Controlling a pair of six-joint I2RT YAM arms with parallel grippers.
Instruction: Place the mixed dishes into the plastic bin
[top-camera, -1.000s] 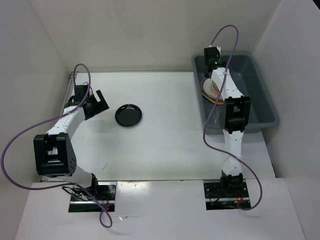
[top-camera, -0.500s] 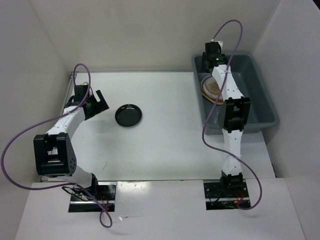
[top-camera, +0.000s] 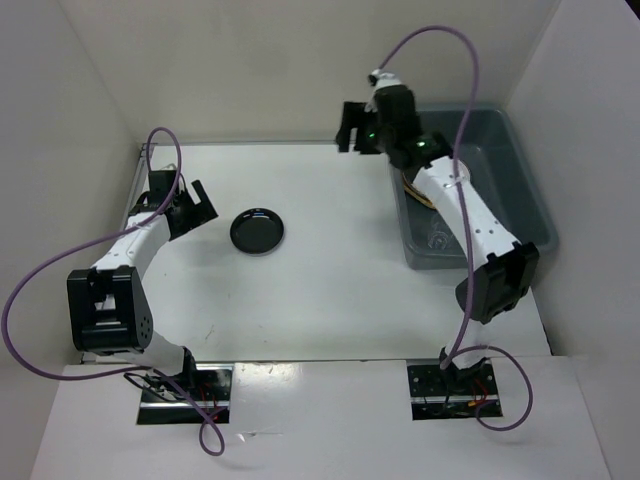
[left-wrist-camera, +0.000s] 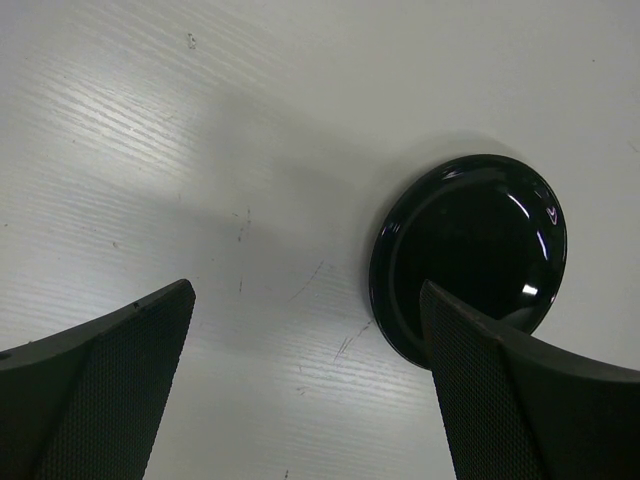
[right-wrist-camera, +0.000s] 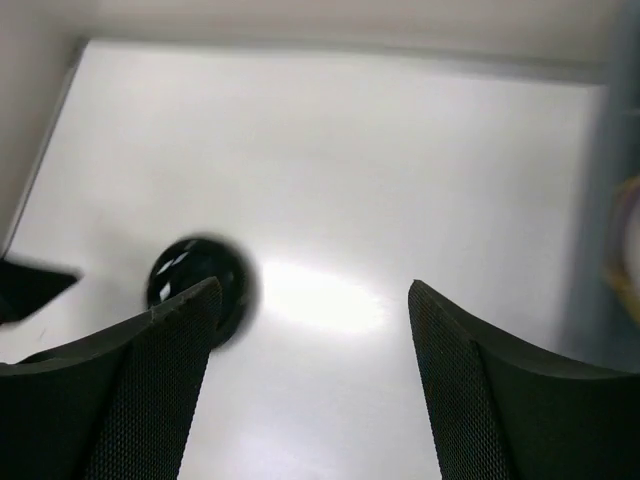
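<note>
The small black dish (top-camera: 257, 231) lay on the white table (top-camera: 330, 290), left of the middle. The left gripper (top-camera: 203, 203) stood near it on its left side, jaws apart, not touching it. The right gripper (top-camera: 352, 132) hung over the far edge of the table, just left of the plastic bin (top-camera: 520, 175), and held nothing. Inside the bin, a plate with orange pattern (top-camera: 410, 188) showed partly under the arm.

One black dish (top-camera: 257, 231) on one table (top-camera: 330, 280), toward nine o'clock. One grey bin (top-camera: 530, 215) at two o'clock, holding one patterned plate (top-camera: 408, 184) and one faint clear glass (top-camera: 437, 240). Two grippers: left gripper (top-camera: 195, 205), right gripper (top-camera: 352, 130).
</note>
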